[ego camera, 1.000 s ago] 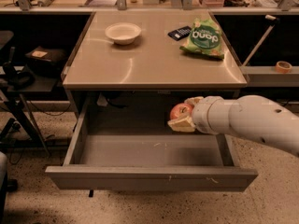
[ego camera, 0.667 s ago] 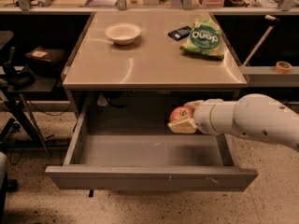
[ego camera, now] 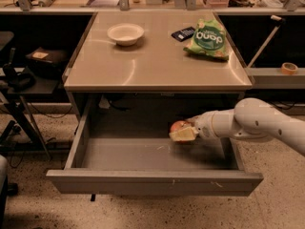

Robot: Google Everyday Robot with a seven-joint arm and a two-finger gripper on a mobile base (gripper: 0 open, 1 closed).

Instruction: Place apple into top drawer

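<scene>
The top drawer (ego camera: 143,180) stands pulled open below the table, its bare grey floor showing. My gripper (ego camera: 183,131) reaches in from the right on a white arm and is shut on the apple (ego camera: 178,126), a small red-orange fruit. It holds the apple above the right half of the drawer floor, just under the table's front edge. The fingers cover the apple's lower part.
On the tabletop (ego camera: 157,66) sit a white bowl (ego camera: 125,33), a green chip bag (ego camera: 208,39) and a dark flat object (ego camera: 183,33). A black stand and box (ego camera: 43,61) are at the left. A tape roll (ego camera: 288,68) lies on a shelf at right.
The arm has moved a little further left into the drawer opening, carrying the apple with it. The drawer has not moved.
</scene>
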